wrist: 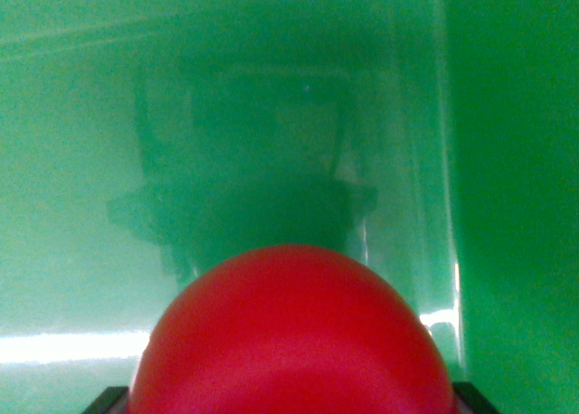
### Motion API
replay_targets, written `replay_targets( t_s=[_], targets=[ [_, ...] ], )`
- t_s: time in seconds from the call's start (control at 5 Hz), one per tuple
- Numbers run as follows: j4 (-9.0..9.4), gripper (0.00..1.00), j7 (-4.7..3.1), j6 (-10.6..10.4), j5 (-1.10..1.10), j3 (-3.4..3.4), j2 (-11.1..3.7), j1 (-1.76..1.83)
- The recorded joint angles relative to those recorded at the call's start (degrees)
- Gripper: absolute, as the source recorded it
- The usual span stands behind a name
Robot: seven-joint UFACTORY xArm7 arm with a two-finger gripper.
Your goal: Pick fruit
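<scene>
Red fruit [289, 337] near green wall [511, 197]

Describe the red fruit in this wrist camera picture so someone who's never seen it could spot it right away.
Start from the glossy green surface that fills nearly the whole wrist view. At the bottom centre a smooth, round red fruit bulges up, close to the camera. It is the only red thing there; the dark fingers barely show at its lower corners.

Wrist view: red round fruit [291, 337] fills bottom centre, very close to lens, smooth and slightly blurred. Dark gripper finger tips [107, 400] just visible at both bottom corners, flanking the fruit; contact unclear. Behind it a glossy green surface [72, 161] with a dim dark reflection and bright glare streaks.
</scene>
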State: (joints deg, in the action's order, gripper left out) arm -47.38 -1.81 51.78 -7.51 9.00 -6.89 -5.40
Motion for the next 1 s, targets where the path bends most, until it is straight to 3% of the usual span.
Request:
replay_targets(
  t_s=[0.2,0.4,0.6,0.8,1.0],
  targets=[
    [-1.24,1.0,-0.13,1.97,0.0,-0.06,0.74,0.03],
    [-1.24,1.0,-0.13,1.97,0.0,-0.06,0.74,0.03],
    [-2.6,1.0,-0.28,4.14,-0.01,-0.12,1.56,0.05],
    [-2.6,1.0,-0.28,4.14,-0.01,-0.12,1.56,0.05],
    [-4.07,1.0,-0.44,6.48,-0.02,-0.19,2.44,0.08]
  ],
)
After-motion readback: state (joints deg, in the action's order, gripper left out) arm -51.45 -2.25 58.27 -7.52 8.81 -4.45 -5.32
